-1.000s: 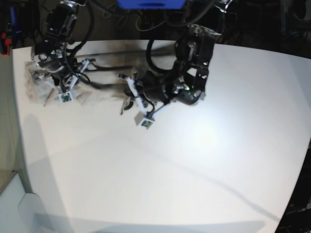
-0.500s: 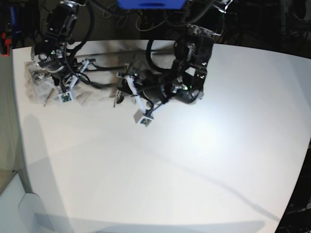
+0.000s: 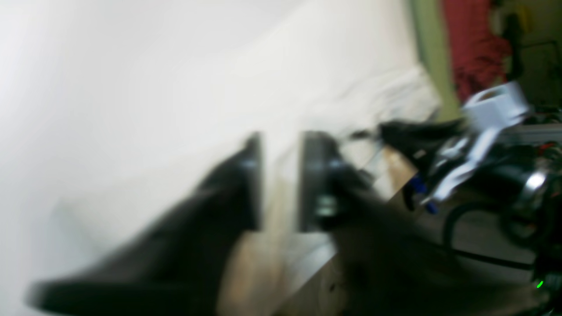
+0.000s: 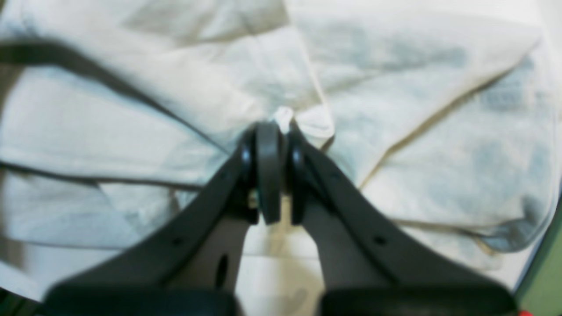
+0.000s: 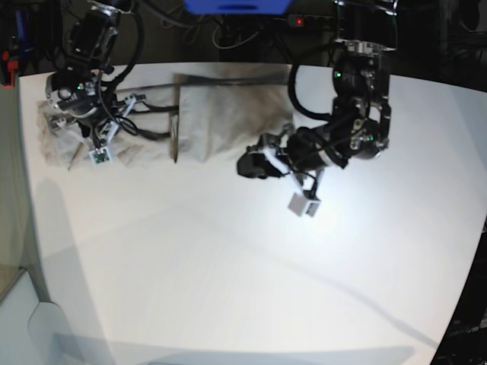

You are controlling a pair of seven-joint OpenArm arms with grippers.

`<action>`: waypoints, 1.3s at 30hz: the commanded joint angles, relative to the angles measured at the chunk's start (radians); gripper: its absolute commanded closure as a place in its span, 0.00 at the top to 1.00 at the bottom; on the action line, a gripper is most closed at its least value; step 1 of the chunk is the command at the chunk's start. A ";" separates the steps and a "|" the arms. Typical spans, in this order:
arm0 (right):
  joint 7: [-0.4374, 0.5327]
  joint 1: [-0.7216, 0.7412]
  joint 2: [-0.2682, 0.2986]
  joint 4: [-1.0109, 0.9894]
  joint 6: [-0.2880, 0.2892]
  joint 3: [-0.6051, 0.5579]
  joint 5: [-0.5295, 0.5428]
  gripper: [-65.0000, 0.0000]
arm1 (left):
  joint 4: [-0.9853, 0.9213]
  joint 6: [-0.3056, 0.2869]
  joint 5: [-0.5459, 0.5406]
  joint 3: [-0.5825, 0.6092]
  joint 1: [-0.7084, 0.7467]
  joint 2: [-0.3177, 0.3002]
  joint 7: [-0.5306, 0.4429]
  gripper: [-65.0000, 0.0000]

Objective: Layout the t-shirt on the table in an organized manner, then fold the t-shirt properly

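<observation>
The table (image 5: 228, 266) carries the t-shirt (image 5: 221, 114) along its far left edge (rumpled). The right gripper (image 4: 273, 127) is clamped on a fold; the left gripper (image 3: 281, 175), blurred, shows a narrow gap, nothing visibly held.

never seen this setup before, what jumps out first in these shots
The beige t-shirt lies rumpled along the far edge of the white table. The right gripper is pinched shut on a fold of it at the far left corner, while the left gripper hangs over bare table beside the cloth.
</observation>
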 commanded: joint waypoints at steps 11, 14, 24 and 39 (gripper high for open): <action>0.008 0.013 0.004 0.012 0.007 0.002 -0.001 0.00 | -0.006 -0.008 -0.086 -0.012 0.021 -0.027 0.114 0.01; 0.006 0.033 0.004 0.012 0.007 0.002 -0.001 0.00 | -0.055 -0.008 -0.083 -0.012 0.021 -0.035 0.120 0.01; 0.006 0.037 0.004 0.015 0.007 0.003 -0.001 0.00 | -0.205 -0.009 0.031 -0.007 -0.022 -0.065 0.105 0.01; 0.005 -0.019 0.001 0.119 0.007 0.002 0.005 0.44 | -0.265 -0.015 0.132 -0.007 -0.066 -0.075 0.024 0.01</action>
